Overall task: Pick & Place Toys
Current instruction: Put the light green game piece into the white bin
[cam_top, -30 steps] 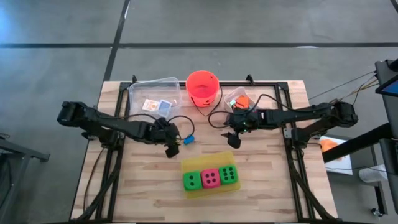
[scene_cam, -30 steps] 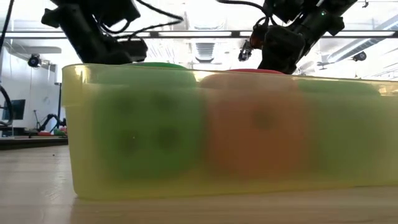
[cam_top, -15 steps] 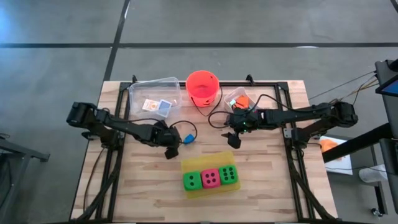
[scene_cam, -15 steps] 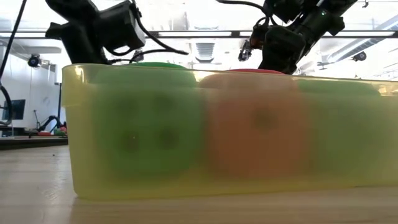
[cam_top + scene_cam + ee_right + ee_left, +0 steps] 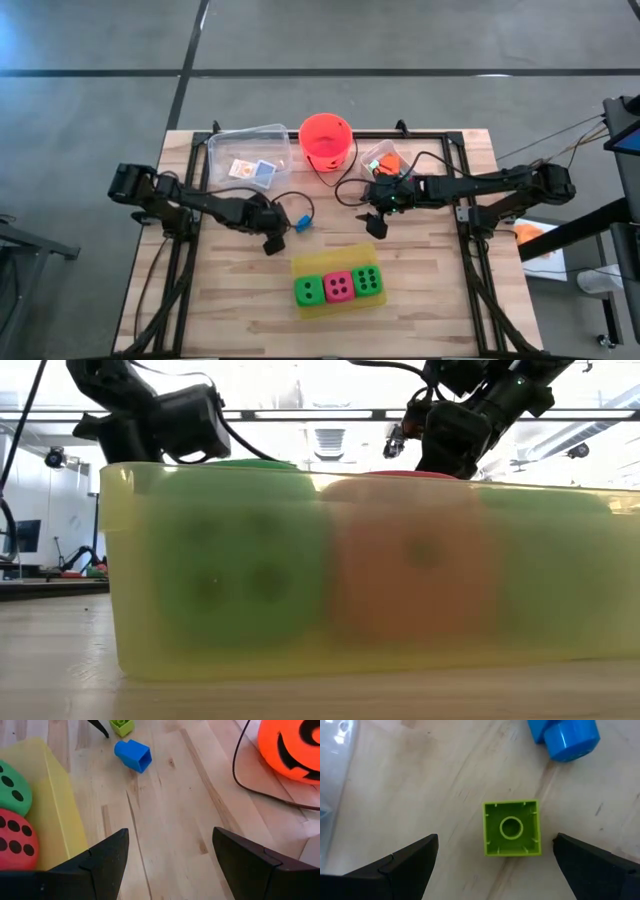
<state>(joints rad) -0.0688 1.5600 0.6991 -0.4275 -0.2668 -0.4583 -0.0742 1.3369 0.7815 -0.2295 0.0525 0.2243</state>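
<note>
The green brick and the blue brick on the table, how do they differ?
The green brick is square and lies with its hollow underside up, a round tube showing inside; the blue brick lies on its side with its open end facing sideways. The green brick sits between the open left gripper's fingers; the blue brick lies beyond them. Both rest on the bare wooden table, untouched.

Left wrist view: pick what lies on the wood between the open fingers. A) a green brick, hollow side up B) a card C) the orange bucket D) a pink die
A: the green brick lies hollow side up on the table, midway between the left gripper's open fingers, with a blue brick just beyond.
</note>
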